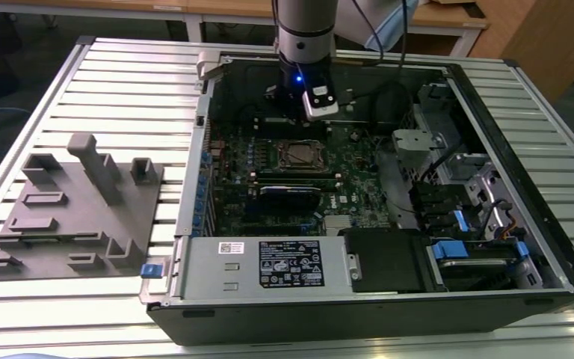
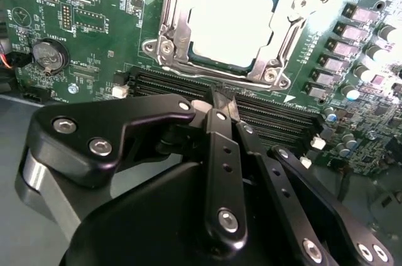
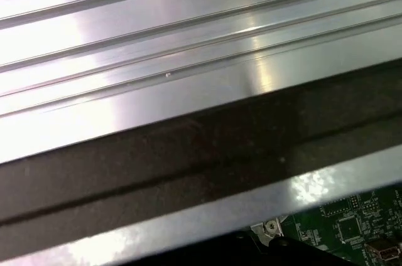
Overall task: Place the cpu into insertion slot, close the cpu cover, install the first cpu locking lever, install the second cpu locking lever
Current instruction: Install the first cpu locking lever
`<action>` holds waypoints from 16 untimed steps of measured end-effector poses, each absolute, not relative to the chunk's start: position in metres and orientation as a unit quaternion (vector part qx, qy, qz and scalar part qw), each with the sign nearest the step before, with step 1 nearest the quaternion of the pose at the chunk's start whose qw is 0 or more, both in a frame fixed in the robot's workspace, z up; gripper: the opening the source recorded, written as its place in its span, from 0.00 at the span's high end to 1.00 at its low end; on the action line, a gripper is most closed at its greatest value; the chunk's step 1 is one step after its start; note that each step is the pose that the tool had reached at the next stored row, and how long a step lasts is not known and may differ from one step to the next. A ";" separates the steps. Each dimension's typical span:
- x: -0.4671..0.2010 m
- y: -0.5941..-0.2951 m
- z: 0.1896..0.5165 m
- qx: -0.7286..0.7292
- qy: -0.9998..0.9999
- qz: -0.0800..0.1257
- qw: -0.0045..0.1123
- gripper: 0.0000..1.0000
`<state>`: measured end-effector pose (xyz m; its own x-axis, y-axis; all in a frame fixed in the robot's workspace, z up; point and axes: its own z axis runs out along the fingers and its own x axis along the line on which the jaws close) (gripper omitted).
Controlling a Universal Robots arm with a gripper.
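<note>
The cpu point(image 2: 233, 22) lies flat in the insertion slot point(image 1: 300, 154), its pale metal top catching the light. The silvery cpu cover point(image 2: 171, 32) lies down around it, framing the chip. A thin locking lever point(image 2: 287, 35) runs along one side of the frame. My gripper point(image 2: 221, 101) hovers beside the socket over the black memory slots point(image 2: 157, 81), its two dark fingers pressed together and shut with nothing between them. In the exterior view the gripper point(image 1: 300, 120) hangs inside the open computer case, just behind the socket.
The open case point(image 1: 526, 134) rests on a slatted metal table point(image 1: 117, 82). A grey fixture block point(image 1: 78, 209) sits at the exterior view's left. Drive bays and cables point(image 1: 466, 217) crowd the exterior view's right. The case wall point(image 3: 188, 153) shows in the first wrist view.
</note>
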<state>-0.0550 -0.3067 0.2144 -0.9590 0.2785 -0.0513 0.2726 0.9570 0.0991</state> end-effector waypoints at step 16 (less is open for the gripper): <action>-0.054 -0.332 0.214 0.138 0.989 0.046 0.032 0.89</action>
